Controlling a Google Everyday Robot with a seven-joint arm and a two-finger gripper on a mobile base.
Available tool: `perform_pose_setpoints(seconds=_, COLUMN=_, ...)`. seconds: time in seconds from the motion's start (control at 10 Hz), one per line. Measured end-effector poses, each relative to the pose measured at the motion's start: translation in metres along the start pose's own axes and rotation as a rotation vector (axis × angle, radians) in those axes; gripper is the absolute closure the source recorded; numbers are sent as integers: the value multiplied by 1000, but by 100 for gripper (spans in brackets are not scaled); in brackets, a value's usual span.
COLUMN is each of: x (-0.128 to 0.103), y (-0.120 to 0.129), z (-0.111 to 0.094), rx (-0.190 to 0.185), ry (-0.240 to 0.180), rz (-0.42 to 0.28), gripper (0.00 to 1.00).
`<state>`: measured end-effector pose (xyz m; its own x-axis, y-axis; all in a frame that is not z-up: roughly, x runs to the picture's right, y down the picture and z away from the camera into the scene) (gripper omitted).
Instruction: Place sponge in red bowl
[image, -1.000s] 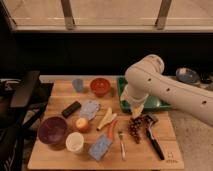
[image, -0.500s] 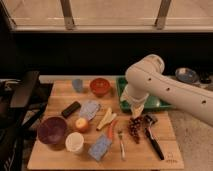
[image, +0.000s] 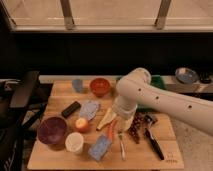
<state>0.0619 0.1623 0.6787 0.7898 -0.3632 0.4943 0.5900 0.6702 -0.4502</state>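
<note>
The sponge (image: 100, 147), a thick light blue-grey speckled block, lies near the front edge of the wooden board (image: 50, 160). The red bowl (image: 100, 86), small, glossy and orange-red, stands at the back of the board. My white arm reaches in from the right, and the gripper (image: 121, 123) points down over the middle of the board. It hangs to the right of a yellow banana-like piece (image: 106, 120), to the back right of the sponge and in front of the red bowl. It holds nothing that I can see.
A larger purple bowl (image: 52, 130), a white cup (image: 75, 142), an orange fruit (image: 81, 124), a flat blue-grey pad (image: 89, 109), a black block (image: 71, 108) and a small blue-grey cup (image: 77, 85) are on the left. A fork (image: 121, 145), dark grapes (image: 136, 127) and a black-handled tool (image: 152, 141) lie on the right.
The gripper has come down and a little to the left, toward the middle of the board. The objects have not moved.
</note>
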Motion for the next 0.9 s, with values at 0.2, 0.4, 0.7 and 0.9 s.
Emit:
perform_pose_setpoints(seconds=0.2, x=-25, y=4, z=14, rx=-6, ry=-81, rz=-26, gripper=35)
perform_pose_setpoints(seconds=0.4, x=-51, y=12, z=35, rx=-30, ry=-145, rz=-56, gripper=35)
perform_pose_setpoints(seconds=0.7, x=-71, y=19, z=55, rx=-76, ry=-165, rz=-78, gripper=35)
perform_pose_setpoints(seconds=0.9, x=-75, y=23, z=62, rx=-87, ry=-177, rz=-83, gripper=35)
